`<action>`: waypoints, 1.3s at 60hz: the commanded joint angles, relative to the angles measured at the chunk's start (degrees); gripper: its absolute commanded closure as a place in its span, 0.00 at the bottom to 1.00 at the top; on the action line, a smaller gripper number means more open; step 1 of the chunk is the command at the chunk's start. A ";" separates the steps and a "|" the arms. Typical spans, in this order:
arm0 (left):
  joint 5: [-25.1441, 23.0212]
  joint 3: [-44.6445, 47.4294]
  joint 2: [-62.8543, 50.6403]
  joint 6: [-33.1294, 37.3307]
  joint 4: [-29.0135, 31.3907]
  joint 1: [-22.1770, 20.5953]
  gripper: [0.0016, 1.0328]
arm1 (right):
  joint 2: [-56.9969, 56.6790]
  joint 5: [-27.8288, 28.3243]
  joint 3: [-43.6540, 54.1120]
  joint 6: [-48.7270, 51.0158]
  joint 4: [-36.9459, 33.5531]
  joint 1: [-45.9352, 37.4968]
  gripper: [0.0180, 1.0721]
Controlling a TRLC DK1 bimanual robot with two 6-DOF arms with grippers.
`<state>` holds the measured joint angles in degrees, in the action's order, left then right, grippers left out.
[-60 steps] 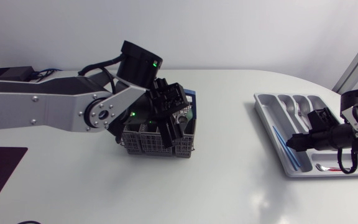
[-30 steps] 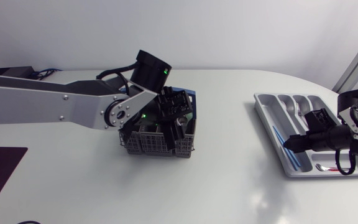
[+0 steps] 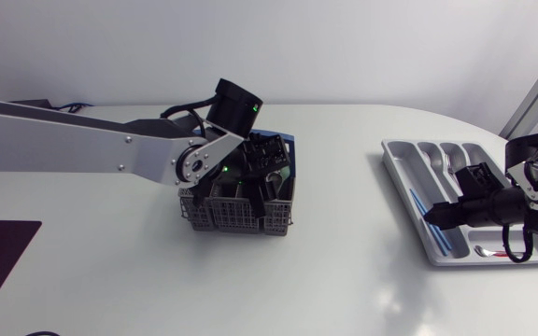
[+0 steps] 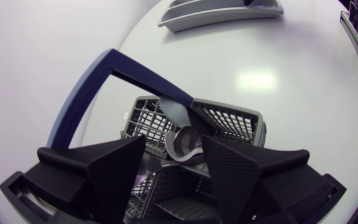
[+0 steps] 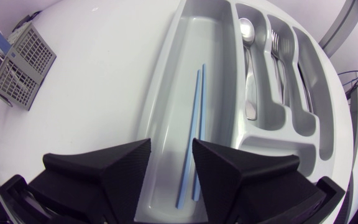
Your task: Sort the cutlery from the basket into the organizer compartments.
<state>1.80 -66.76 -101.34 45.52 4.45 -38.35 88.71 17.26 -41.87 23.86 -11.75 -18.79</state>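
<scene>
While left pincer (image 4: 174, 140) and right pincer (image 5: 171, 144) spread, blue chopsticks (image 5: 193, 130) lengthwise along organizer (image 5: 162, 74).

- Your basket (image 3: 239, 215) looks like matt grey plastic, moulded as an open lattice; its handle (image 4: 89, 93) is smooth dark blue plastic with a soft sheen.
- The spoon (image 4: 185, 142) you see inside it is polished metal, bright in the bowl.
- Your tray (image 5: 211, 37) reads as smooth light grey plastic, faintly satin.
- The chopsticks (image 5: 194, 124) in it look smooth, pale blue and plastic.
- The fork (image 5: 277, 53) and the other spoon (image 5: 248, 62) are shiny metal.
- Your left gripper (image 4: 174, 149) and right gripper (image 5: 171, 155) are matt black, their inner faces finely grained.
- Your left arm (image 3: 82, 149) shows silver-grey, satin-finished links.
- The table (image 3: 344, 271) is white, smooth and glossy enough to mirror light.
</scene>
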 commanded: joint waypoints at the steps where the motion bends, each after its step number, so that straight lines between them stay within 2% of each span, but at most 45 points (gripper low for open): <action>1: -0.22 -1.53 -2.11 1.06 0.65 0.47 0.46 | -0.90 -0.03 1.35 0.66 0.15 0.33 0.51; 8: -0.22 -1.53 -2.11 1.06 1.09 0.29 0.48 | -0.99 -0.03 1.44 0.66 0.23 0.33 0.51; 9: -0.22 -1.53 -2.11 1.06 1.09 0.20 0.50 | -1.08 -0.03 1.44 0.66 0.23 0.42 0.51; 27: -0.22 -0.91 -1.58 1.15 2.41 -0.59 0.52 | -1.43 -0.03 1.53 0.66 0.23 0.68 0.51; 58: -0.57 -0.21 -0.17 1.24 4.60 -1.99 0.52 | -1.78 -0.03 2.23 1.10 0.50 0.68 0.51; 78: -0.66 3.57 5.63 1.94 4.69 -2.70 0.52 | -1.61 -0.03 2.76 1.28 1.11 0.86 0.51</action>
<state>1.56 -65.06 -97.84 46.37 8.78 -40.29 87.64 17.28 -40.38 24.29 -11.27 -18.41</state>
